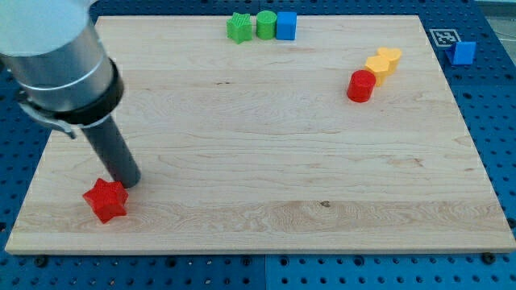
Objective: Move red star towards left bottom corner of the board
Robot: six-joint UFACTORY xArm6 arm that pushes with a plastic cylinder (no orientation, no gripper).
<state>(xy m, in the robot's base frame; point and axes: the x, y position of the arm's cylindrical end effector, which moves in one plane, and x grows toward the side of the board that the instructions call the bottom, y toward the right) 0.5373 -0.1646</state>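
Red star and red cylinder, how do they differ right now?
The red star has points; the red cylinder is round. The star lies near the board's bottom left corner; the cylinder sits toward the view's upper right. My tip is right by the star; the cylinder stands against a yellow block. Both are red.

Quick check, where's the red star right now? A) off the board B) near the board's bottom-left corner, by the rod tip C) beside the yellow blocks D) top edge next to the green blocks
B: the red star lies near the board's bottom-left corner, with my tip just at its upper right.
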